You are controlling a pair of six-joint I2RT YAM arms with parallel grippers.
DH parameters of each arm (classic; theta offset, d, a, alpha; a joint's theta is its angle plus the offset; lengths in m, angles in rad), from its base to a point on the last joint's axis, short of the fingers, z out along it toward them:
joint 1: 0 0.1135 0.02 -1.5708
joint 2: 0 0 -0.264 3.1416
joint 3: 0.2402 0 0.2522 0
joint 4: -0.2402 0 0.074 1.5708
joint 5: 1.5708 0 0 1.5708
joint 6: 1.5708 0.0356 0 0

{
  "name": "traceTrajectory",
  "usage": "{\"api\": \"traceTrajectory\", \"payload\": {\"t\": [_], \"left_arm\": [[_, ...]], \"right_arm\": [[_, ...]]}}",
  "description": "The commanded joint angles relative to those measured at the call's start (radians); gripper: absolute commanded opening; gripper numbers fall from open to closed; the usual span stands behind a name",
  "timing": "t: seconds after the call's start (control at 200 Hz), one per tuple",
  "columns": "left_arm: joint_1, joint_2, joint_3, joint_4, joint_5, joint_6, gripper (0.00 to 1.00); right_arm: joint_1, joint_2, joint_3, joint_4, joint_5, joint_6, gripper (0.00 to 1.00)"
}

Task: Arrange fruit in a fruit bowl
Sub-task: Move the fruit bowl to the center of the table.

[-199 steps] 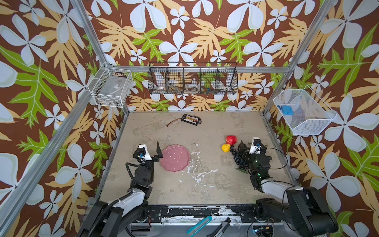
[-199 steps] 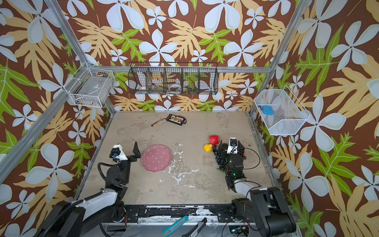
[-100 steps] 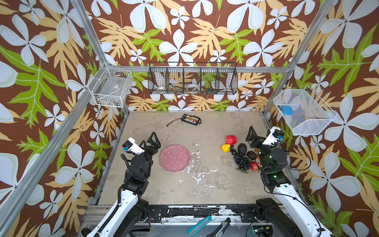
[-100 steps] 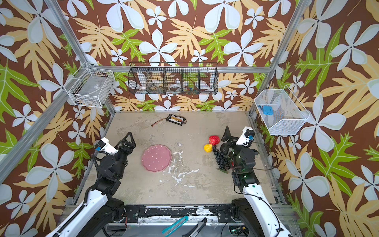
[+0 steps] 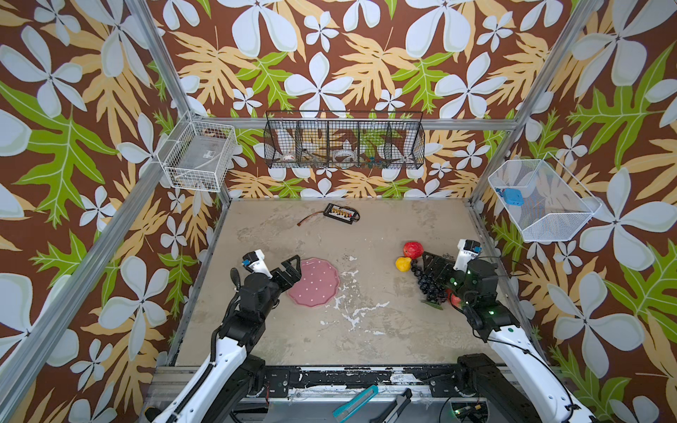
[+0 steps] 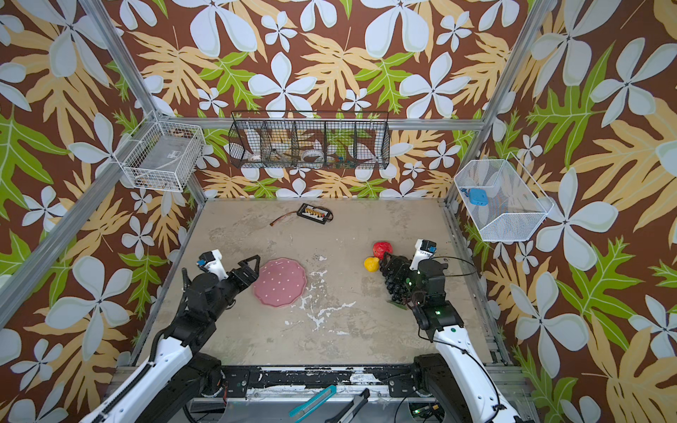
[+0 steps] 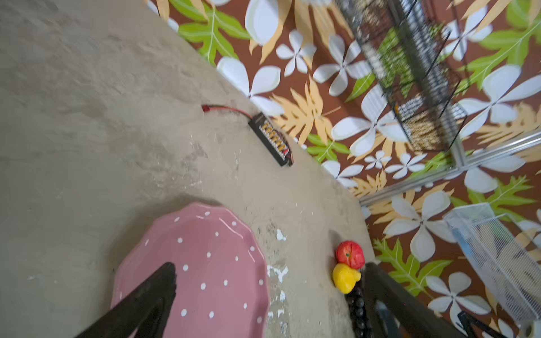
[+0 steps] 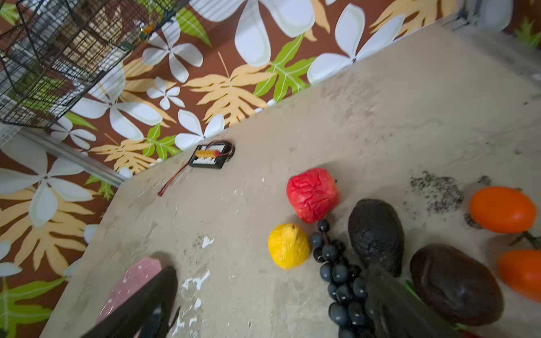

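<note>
The pink polka-dot fruit bowl (image 5: pixel 313 282) (image 6: pixel 280 281) (image 7: pixel 205 263) lies empty left of centre. My left gripper (image 5: pixel 291 270) (image 7: pixel 269 269) hovers open at its left rim. The fruit lies in a cluster at the right: red apple (image 5: pixel 413 249) (image 8: pixel 312 194), yellow pear (image 5: pixel 402 263) (image 8: pixel 288 245), black grape bunch (image 5: pixel 426 284) (image 8: pixel 336 272), dark avocado (image 8: pixel 376 234), dark purple fruit (image 8: pixel 455 284) and two oranges (image 8: pixel 502 209). My right gripper (image 5: pixel 432 265) (image 8: pixel 271 272) is open above the grapes, holding nothing, and hides part of the cluster in both top views.
A black connector board with a red wire (image 5: pixel 340 213) lies near the back wall. A black wire basket (image 5: pixel 344 144) hangs at the back, a white one (image 5: pixel 198 157) at the left, a white mesh one (image 5: pixel 542 199) at the right. A flat green leaf (image 5: pixel 432 304) lies under the grapes.
Both arms have turned their wrists. The left gripper swung right to the bowl's rim. The right gripper came back left over the fruit cluster. Both stayed open.
</note>
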Motion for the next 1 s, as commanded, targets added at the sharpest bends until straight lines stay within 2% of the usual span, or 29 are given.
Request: {"api": "traceTrajectory", "payload": {"t": [0.0,0.165,0.33,0.515,0.996], "left_arm": [[-0.041,0.093,0.026,0.034,0.154,0.018,1.0],[-0.171,0.286,0.123,0.006,0.094,0.047,1.0],[-0.25,0.39,0.165,0.034,0.042,0.047,1.0],[-0.262,0.499,0.204,0.034,0.039,0.046,1.0],[-0.294,0.808,0.371,0.061,0.081,0.078,0.98]], "right_arm": [[0.017,0.007,0.009,-0.007,-0.086,-0.019,1.0],[0.041,0.035,0.025,0.014,-0.103,-0.023,1.0],[0.093,0.07,0.031,0.016,-0.06,-0.037,1.0],[0.125,0.079,0.016,0.003,-0.047,-0.06,1.0],[0.127,0.057,-0.005,-0.004,-0.035,-0.062,1.0]]}}
